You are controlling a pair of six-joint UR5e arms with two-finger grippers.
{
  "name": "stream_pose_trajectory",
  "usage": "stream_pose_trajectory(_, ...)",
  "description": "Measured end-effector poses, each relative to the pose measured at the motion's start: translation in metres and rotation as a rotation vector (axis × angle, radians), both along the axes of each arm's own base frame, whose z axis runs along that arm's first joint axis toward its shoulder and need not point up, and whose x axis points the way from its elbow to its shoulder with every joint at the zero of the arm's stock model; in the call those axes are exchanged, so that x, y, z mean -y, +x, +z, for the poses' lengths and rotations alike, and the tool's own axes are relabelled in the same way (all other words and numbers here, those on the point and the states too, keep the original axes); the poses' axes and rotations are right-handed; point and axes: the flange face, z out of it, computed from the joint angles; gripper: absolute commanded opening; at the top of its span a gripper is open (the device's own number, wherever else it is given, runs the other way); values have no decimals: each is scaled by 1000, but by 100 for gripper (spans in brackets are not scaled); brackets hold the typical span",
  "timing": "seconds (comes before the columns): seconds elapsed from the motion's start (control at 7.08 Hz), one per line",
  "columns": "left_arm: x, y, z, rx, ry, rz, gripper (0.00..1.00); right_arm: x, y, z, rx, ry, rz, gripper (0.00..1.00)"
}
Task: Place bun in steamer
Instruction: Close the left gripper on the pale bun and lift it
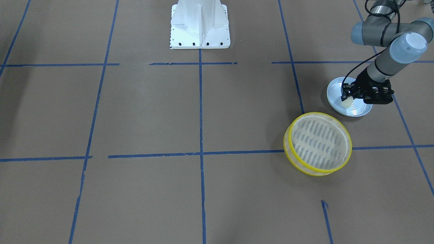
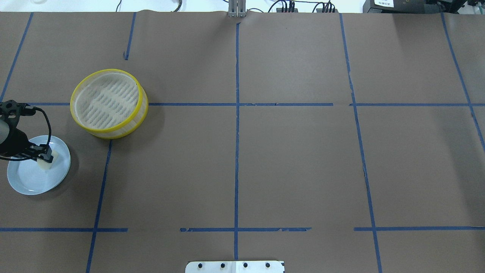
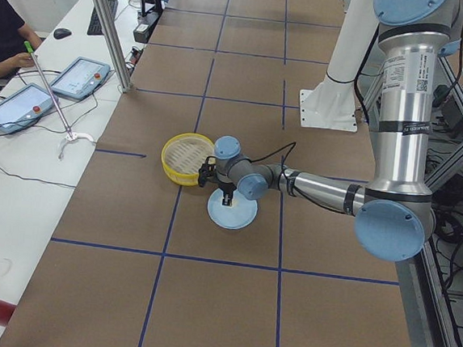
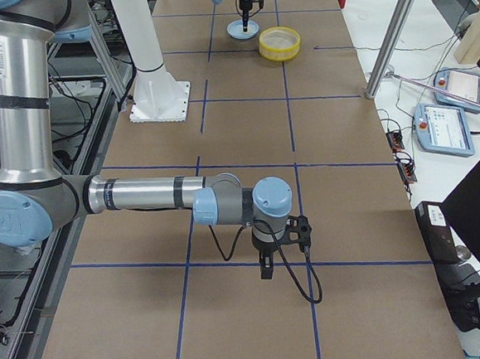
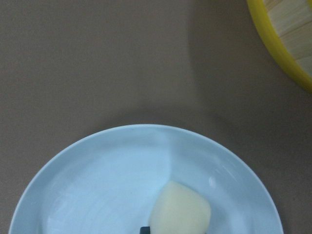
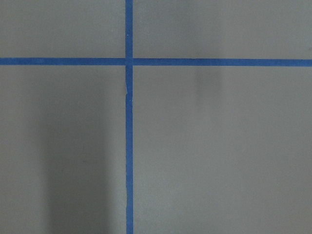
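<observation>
Left gripper [image 1: 346,99] clamped on bun [image 1: 347,103] at pale blue plate [image 1: 334,88]; steamer [image 1: 317,114] just beside; right gripper [image 4: 266,269]: jaw state cannot be told.

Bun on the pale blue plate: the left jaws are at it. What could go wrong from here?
1. The left jaws seem to grip only the top of the small cream-white cylindrical bun; it may slip on the lift.
2. The round steamer basket with yellow rims has a raised wall close to the pale blue round plate; a low carry could clip that rim.
3. The plate might shift if the bun drags across it.
</observation>
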Motion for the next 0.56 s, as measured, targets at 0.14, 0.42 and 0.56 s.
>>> stream_pose_trajectory(0.14,0,0,-1,-1,1,-1,24,0,0,0,0,0,0,100)
stream_pose_trajectory(0.42,0,-3,-8,-8,13,-2,24,0,0,0,0,0,0,100)
stream_pose_trajectory(0.56,-2,-8,-21,-22,27,-5,24,0,0,0,0,0,-1,100)
